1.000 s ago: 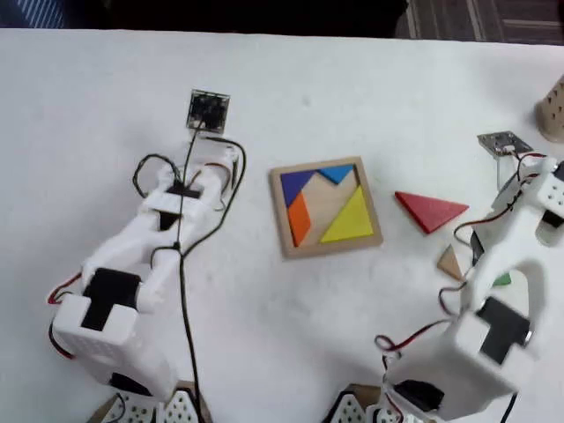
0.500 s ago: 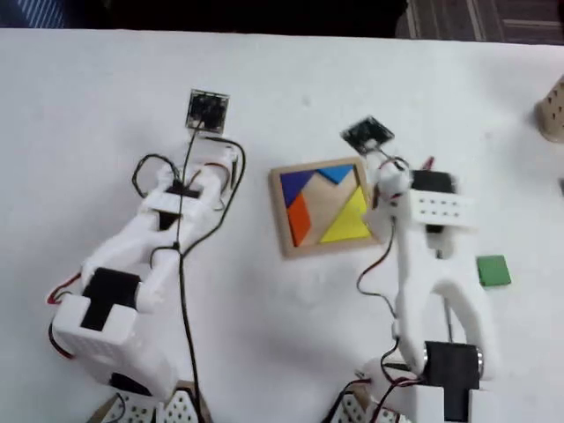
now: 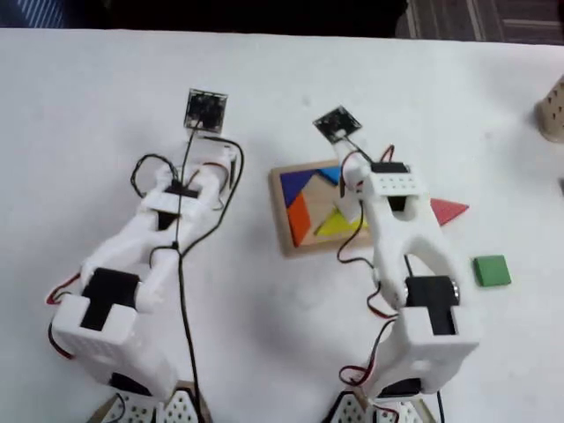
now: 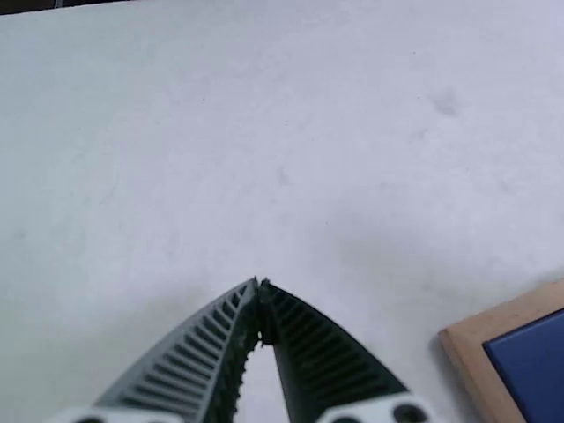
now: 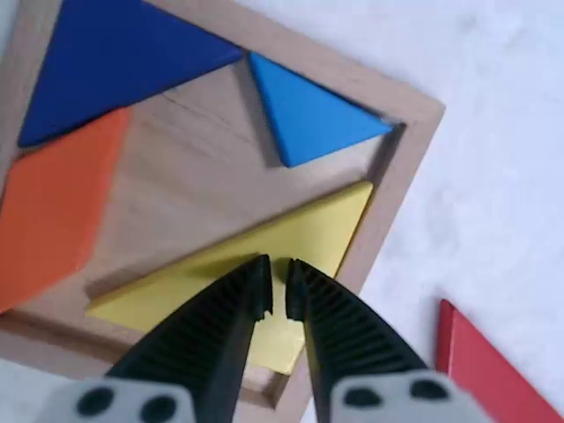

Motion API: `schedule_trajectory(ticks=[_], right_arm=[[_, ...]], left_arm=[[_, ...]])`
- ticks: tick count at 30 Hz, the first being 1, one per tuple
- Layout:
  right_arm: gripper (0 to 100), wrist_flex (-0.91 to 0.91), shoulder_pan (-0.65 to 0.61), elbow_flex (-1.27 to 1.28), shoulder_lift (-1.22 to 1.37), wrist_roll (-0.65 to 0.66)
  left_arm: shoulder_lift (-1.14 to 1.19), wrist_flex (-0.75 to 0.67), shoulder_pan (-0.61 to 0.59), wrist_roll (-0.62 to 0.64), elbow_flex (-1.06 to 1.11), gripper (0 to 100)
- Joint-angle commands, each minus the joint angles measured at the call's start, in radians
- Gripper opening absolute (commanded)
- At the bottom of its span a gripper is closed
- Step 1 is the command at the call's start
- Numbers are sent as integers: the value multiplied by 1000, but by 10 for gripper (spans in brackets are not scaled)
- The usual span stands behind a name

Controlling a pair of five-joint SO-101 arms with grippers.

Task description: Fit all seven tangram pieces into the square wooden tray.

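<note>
1. High view: the square wooden tray is set mid-tabletop under the right arm. The red triangle at its 3 o'clock and the green square at 4 o'clock are not yet placed.
2. Inside the tray are laid the dark blue triangle, light blue triangle, orange parallelogram and yellow triangle.
3. The right gripper is pinched together, empty, over the yellow triangle. This is probably to press it flat, since one corner seems to ride on the rim.
4. The left gripper is closed on nothing above bare tabletop at the tray's 9 o'clock, seemingly parked clear.
</note>
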Motion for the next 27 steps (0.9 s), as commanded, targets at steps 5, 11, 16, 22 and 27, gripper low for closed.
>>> schedule_trajectory(ticks=[5,11,16,22,27], right_arm=[[22,225,-150,-127,-84,-69],[207,291,-283,-112,-134,-161],[253,179,-311,-64,-56,-124],[251,136,-292,-98,56,-64],[251,157,-252,-140,88,-64]], left_arm=[[-8,-26,-8,-5,-51,24],[-8,-26,-8,-5,-51,24],[-8,-26,-8,-5,-51,24],[-8,-25,-8,-5,-51,24],[-8,-23,-8,-5,-51,24]])
